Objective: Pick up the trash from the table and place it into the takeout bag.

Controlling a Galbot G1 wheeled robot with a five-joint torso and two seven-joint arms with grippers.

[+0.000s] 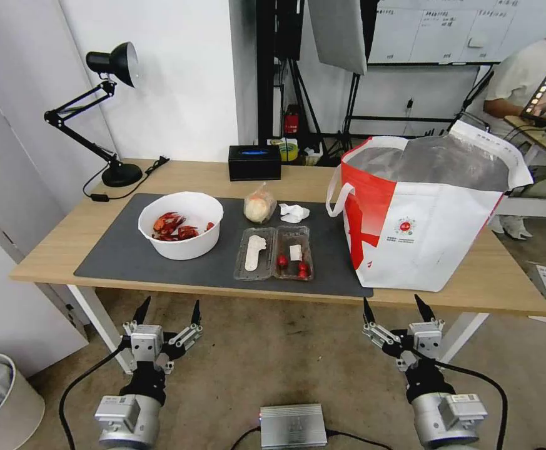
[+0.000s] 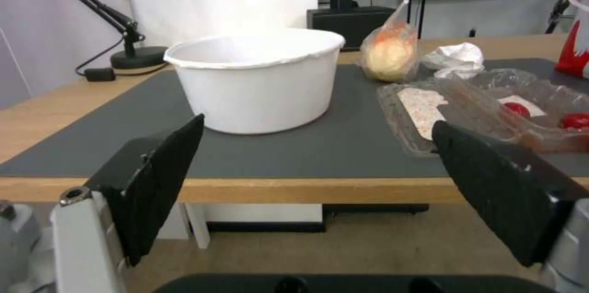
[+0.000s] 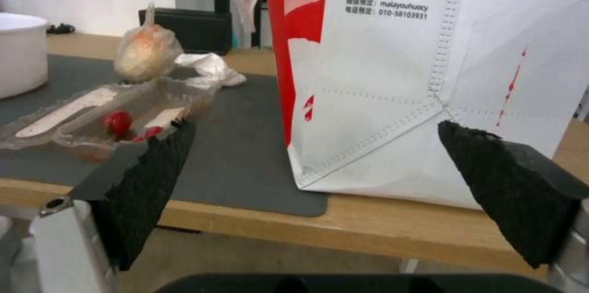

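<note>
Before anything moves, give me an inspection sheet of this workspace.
Surface: light-wood table with dark grey mat.
Job's things: white bowl of crayfish shells, clamshell tray, bagged bun and crumpled tissue all on the mat; takeout bag upright, open, at the mat's right end.
Clutter: black box, desk lamp.
Grippers: left gripper and right gripper open, empty, in front of and above the table's front edge.
Cables: lamp cord on the table.
Surroundings: waste bin on the floor, left.
</note>
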